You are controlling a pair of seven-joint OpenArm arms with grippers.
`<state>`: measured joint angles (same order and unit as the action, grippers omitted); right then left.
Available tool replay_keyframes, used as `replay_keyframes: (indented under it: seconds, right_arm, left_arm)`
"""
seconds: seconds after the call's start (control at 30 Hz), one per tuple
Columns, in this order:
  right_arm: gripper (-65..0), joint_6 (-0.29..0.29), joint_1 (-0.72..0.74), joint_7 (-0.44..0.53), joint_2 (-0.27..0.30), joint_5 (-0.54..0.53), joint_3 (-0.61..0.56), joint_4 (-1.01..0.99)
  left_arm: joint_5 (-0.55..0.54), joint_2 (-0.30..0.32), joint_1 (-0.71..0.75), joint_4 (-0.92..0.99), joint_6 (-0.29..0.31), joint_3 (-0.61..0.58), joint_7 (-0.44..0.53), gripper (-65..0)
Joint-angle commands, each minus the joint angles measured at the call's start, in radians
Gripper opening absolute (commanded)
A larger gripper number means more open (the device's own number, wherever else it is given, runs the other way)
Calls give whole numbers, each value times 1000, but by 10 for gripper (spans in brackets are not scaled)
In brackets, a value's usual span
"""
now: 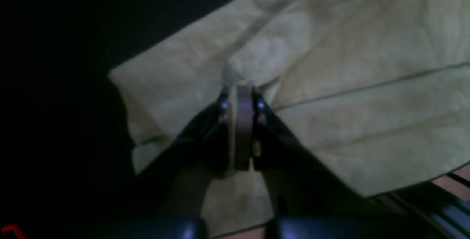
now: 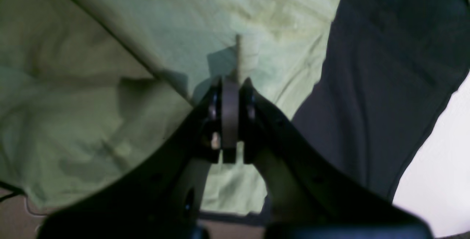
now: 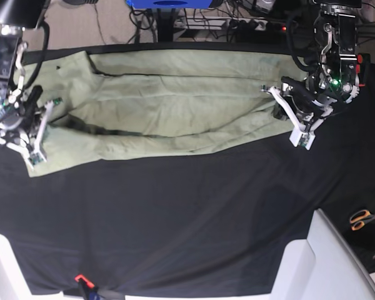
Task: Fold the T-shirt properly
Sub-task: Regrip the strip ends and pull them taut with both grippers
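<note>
Left pincer (image 1: 242,88), from its own wrist view: clamped tight, pads pressed together on a pinch of the T-shirt (image 1: 349,84), cloth bunched into a small peak right at the fingertips. Pale fabric spread up and to the right, seam lines running across it, one squared fabric end pointing left over the dark desk (image 1: 55,84). Picture dim and soft, so no finer detail.

Right pincer (image 2: 235,79), from the right wrist view: likewise closed, no gap between the pads, a thin upright ridge of T-shirt (image 2: 110,84) pinched and standing just beyond the tips. Green cloth across the left and middle, folded in layers with a dark crease running diagonally. Black cloth of the desk (image 2: 385,66) to the right.

Base view: T-shirt (image 3: 175,106) stretched lengthwise along the far part of the desk (image 3: 175,212), folded into a long band with creases running along it. Right pincer (image 3: 32,134) at the picture's left end of the band, left pincer (image 3: 287,112) at the picture's right end, each gripping the garment's edge. Orange-handled scissors (image 3: 362,219) well apart at the right edge.
</note>
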<state>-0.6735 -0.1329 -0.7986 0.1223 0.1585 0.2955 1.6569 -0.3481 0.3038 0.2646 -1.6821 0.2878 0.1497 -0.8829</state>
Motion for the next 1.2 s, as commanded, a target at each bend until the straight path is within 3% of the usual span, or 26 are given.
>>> replay_keyframes:
  seconds: [0.0, 0.3, 0.53, 1.17]
  right_arm:
    - [-648, 2, 2, 9, 1, -4, 6, 30]
    - [-648, 4, -80, 9, -17, -4, 6, 96]
    - [-650, 4, -110, 9, -63, -4, 64, 130]
    - [-650, 4, -208, -18, -102, -4, 66, 237]
  left_arm:
    - [-12, 25, -9, -20, -2, 9, 17, -650]
    - [-13, 61, -4, -56, 0, 0, 12, -650]
    - [-4, 76, 12, -52, 0, -94, 18, -650]
    - [-3, 111, 42, -52, 0, -100, 18, -650]
